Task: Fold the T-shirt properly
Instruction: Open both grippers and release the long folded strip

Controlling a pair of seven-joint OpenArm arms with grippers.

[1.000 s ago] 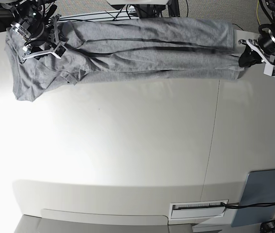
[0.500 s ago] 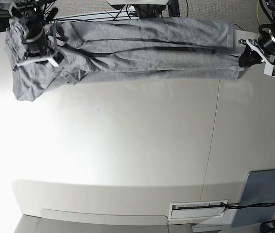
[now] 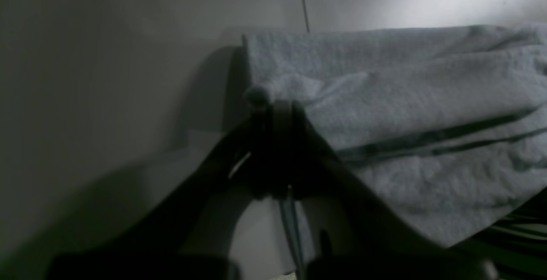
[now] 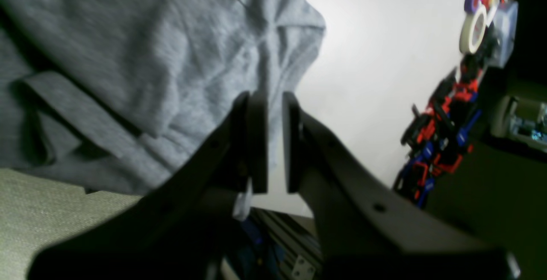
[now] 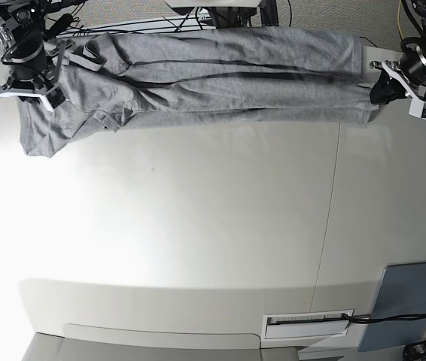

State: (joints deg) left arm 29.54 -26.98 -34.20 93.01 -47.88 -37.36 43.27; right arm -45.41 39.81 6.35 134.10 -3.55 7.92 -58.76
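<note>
Pinching T-shirt [image 5: 228, 75] hem: L gripper [image 3: 275, 104] (R gripper [image 4: 273, 143] ajar).

A grey-blue panel [image 5: 409, 301] lies on the white table [image 5: 198, 226] near a labelled slot [image 5: 307, 323].

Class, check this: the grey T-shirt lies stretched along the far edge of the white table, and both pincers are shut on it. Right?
Not quite. The left pincer is shut on the T-shirt, but the right wrist view shows the right pincer gripping nothing, a gap between its jaws.
</note>
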